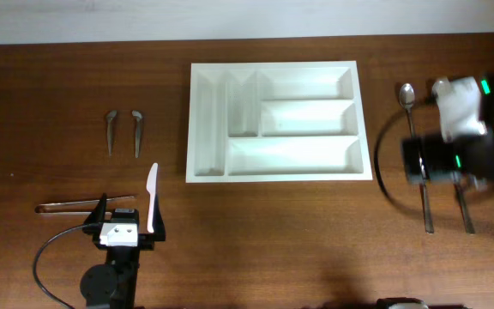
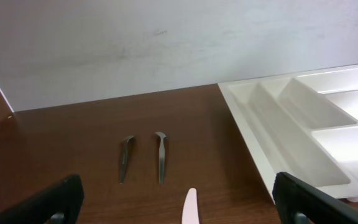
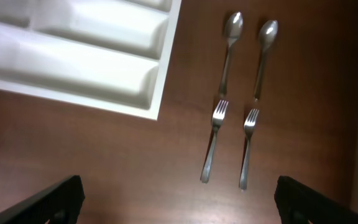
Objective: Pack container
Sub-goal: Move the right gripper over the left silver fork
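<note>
The container (image 1: 194, 120) is a white cutlery tray at the table's middle, with every compartment empty. It also shows in the left wrist view (image 2: 263, 115) and the right wrist view (image 3: 160, 93). My left gripper (image 1: 129, 215) is open at the front left, with a white plastic knife (image 1: 151, 196) lying between its fingers (image 2: 180, 202). My right gripper (image 1: 440, 159) is open and empty, raised above two spoons (image 3: 232, 37) and two forks (image 3: 213, 143) right of the tray; its fingers show at the bottom corners of the right wrist view (image 3: 179, 202).
Two short curved metal pieces (image 1: 123, 130) lie left of the tray, also in the left wrist view (image 2: 143, 158). Metal tongs (image 1: 80, 204) lie at the front left beside my left gripper. A black cable loops near each arm. A pale wall stands behind the table.
</note>
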You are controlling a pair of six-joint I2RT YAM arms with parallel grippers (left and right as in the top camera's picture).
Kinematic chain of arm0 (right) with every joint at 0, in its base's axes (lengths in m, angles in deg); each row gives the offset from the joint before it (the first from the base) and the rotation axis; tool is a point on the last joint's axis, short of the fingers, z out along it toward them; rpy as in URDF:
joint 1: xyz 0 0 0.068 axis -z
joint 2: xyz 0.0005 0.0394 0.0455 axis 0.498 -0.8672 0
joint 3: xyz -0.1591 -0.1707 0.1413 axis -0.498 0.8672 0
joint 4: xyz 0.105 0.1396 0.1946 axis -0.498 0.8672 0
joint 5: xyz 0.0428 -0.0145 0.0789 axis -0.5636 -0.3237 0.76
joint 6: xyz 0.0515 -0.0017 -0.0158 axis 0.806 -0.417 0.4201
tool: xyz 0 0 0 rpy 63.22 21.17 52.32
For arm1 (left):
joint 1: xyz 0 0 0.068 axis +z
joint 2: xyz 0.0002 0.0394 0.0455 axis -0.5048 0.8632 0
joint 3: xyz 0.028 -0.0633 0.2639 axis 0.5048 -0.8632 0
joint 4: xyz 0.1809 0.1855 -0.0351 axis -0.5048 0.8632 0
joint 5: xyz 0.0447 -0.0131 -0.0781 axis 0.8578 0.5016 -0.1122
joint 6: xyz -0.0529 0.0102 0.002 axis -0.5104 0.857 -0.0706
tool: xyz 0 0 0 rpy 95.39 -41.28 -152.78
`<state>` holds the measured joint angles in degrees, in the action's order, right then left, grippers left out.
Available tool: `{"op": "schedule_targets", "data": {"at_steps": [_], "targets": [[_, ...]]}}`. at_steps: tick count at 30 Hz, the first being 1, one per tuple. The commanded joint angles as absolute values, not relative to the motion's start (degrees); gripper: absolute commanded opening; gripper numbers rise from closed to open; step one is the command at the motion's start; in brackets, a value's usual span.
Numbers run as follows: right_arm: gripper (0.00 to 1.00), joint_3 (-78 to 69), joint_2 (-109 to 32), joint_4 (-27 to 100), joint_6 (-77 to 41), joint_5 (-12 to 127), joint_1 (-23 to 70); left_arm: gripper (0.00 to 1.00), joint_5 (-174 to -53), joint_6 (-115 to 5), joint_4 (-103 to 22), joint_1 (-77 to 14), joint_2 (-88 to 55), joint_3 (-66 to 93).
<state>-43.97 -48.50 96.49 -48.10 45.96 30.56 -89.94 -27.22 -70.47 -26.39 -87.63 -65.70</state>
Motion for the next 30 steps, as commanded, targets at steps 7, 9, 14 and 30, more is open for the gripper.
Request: {"op": "schedule_targets", "data": {"at_steps": [7, 9, 14, 30], "targets": [[0.99, -48.4, -65.8, 101.2, -52.5, 40.0, 36.9, 0.99, -89.7, -26.6, -70.4, -26.5, -88.0, -66.1], [0.98, -48.3, -66.9, 101.2, -52.5, 40.3, 40.3, 0.99, -89.7, -26.6, -70.4, -26.5, -88.0, -66.1], [0.99, -48.1, -68.2, 99.7, -52.5, 42.2, 49.7, 0.99, -89.7, -26.6, -70.4, -26.5, -88.0, -66.1], [0.99, -36.6, -71.5, 90.5, -55.9, 53.5, 59.5, 0.99, -89.7, -26.6, -70.4, -26.5, -88.0, -66.1]]}}
